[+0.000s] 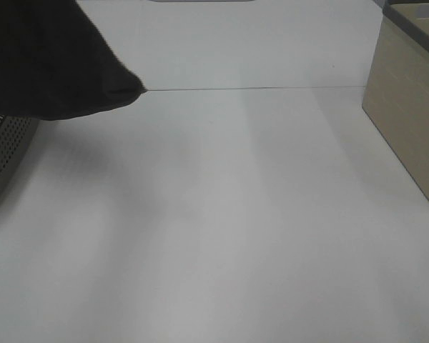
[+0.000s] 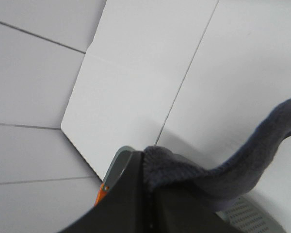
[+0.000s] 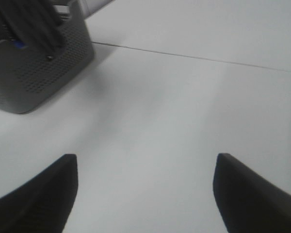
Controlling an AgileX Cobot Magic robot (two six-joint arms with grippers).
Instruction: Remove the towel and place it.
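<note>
My left end effector (image 2: 148,196) clamped tight on towel (image 2: 242,160), bunched edge pinched between dark fingers. Towel lifted, hanging above grey perforated basket (image 1: 3,153) at left side of table (image 1: 222,229); one dark corner points toward table middle. In right wrist view, dark towel strip hangs at basket top; cannot tell if touching. My right end effector (image 3: 145,194) spread wide, holding nothing, above table, well apart from basket. Beige box (image 1: 407,121) at right edge.
</note>
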